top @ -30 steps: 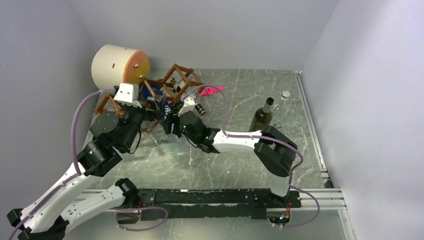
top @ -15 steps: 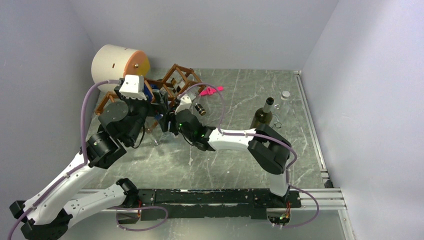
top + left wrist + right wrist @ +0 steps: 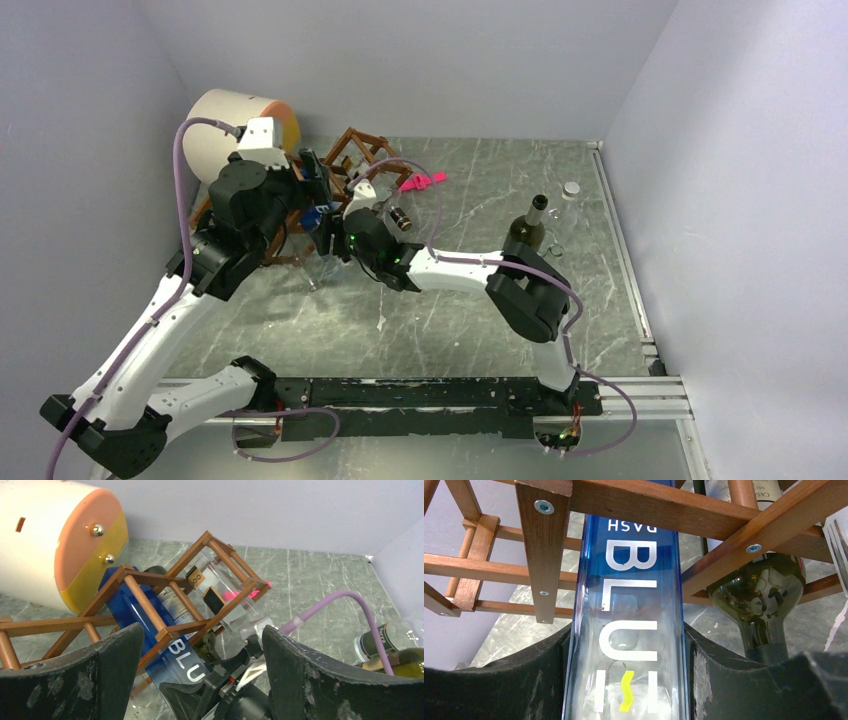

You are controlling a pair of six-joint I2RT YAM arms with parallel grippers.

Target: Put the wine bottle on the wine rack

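The reddish-brown wine rack (image 3: 356, 152) lies tilted at the back left of the table, next to the drum. It also shows in the left wrist view (image 3: 165, 626) and the right wrist view (image 3: 644, 502). My right gripper (image 3: 336, 236) (image 3: 626, 646) is shut on a blue glass bottle lettered BLU (image 3: 631, 605) (image 3: 134, 611) (image 3: 314, 218). The bottle's far end sits inside a rack cell. My left gripper (image 3: 315, 178) (image 3: 200, 640) is open and empty, above and just in front of the rack. A dark green wine bottle (image 3: 525, 232) stands upright on the right.
A cream-and-orange drum (image 3: 225, 125) (image 3: 55, 545) lies at the back left against the rack. A dark bottle (image 3: 754, 595) and a clear bottle (image 3: 227, 587) lie in other cells. A pink object (image 3: 425, 181) and a small white cap (image 3: 571, 188) are at the back.
My left arm has swung back towards the rack and drum. My right gripper has moved a little left and back with the blue bottle.
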